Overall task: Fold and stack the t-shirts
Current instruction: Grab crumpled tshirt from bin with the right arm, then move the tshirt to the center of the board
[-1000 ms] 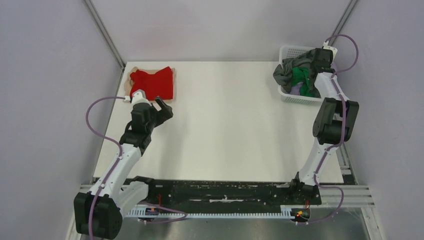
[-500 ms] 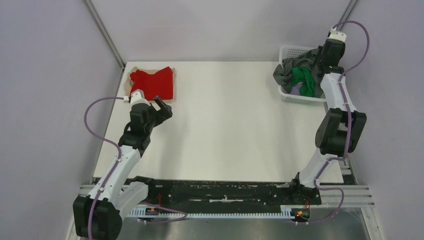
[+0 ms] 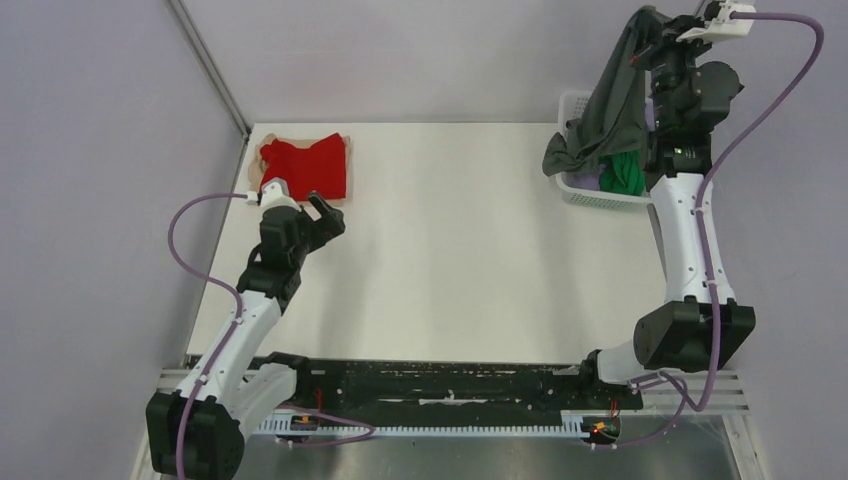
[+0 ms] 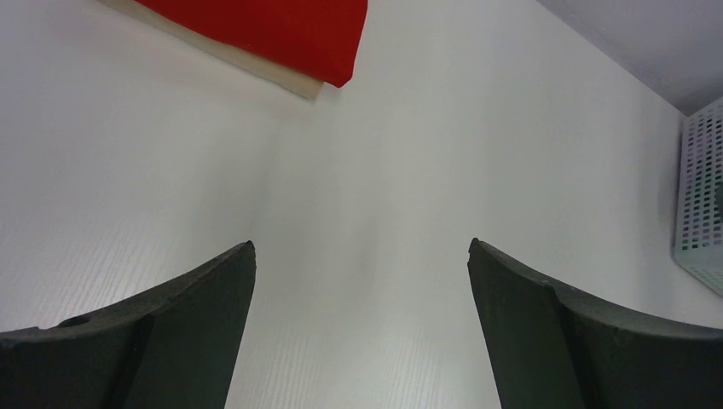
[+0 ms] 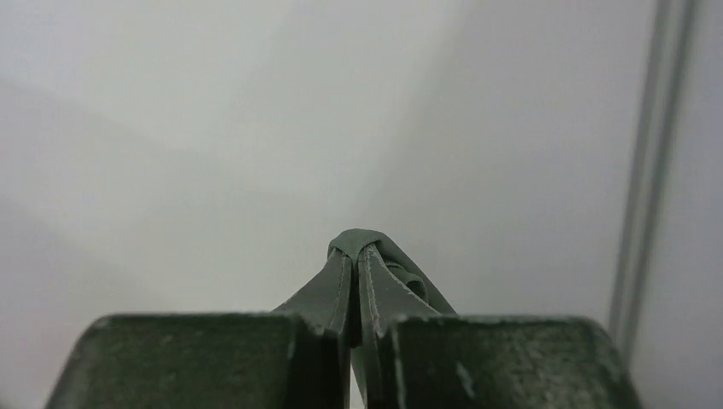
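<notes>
The red t-shirt [image 3: 305,165] lies folded on a folded tan t-shirt at the table's far left; its corner shows in the left wrist view [image 4: 273,30]. My left gripper [image 3: 328,218] is open and empty just in front of it, above bare table [image 4: 361,247]. My right gripper [image 3: 650,25] is raised high above the basket, shut on the dark grey t-shirt [image 3: 608,105], which hangs down into the basket. A fold of that shirt shows pinched between the jaws in the right wrist view [image 5: 358,247]. The bright green t-shirt [image 3: 622,170] and pale lavender t-shirt [image 3: 593,182] lie in the basket.
The white mesh basket [image 3: 575,105] stands at the table's far right corner; its side shows in the left wrist view [image 4: 701,196]. A folded tan t-shirt lies under the red shirt. Grey walls close in the table on three sides.
My right arm has risen steeply from the basket, lifting the dark grey t-shirt up out of it. The left arm has barely moved.
</notes>
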`<control>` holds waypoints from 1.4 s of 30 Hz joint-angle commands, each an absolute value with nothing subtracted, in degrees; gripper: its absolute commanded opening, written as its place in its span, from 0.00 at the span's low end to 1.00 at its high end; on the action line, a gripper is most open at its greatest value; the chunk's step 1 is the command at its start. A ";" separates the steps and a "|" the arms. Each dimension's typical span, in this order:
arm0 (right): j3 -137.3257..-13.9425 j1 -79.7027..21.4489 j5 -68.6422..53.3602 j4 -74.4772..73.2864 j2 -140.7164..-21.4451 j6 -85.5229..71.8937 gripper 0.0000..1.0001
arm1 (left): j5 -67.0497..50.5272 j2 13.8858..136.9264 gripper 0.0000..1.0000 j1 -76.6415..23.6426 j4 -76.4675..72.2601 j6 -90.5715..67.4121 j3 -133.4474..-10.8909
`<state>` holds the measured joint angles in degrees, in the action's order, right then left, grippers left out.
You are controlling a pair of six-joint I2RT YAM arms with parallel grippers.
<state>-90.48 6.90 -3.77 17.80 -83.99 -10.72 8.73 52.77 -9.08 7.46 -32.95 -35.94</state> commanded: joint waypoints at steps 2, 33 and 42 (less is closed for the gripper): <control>-94.43 0.89 -18.03 28.72 -83.73 -21.81 0.00 | 6.76 52.36 1.00 -9.05 3.46 -34.58 -35.36; -40.06 -24.96 9.35 23.33 -66.03 -2.84 0.00 | 2.64 49.30 1.00 -9.05 11.26 -43.50 -31.02; -29.82 -24.96 10.01 21.63 -68.88 -3.73 0.00 | -3.30 66.01 1.00 -9.05 5.50 -44.45 -32.14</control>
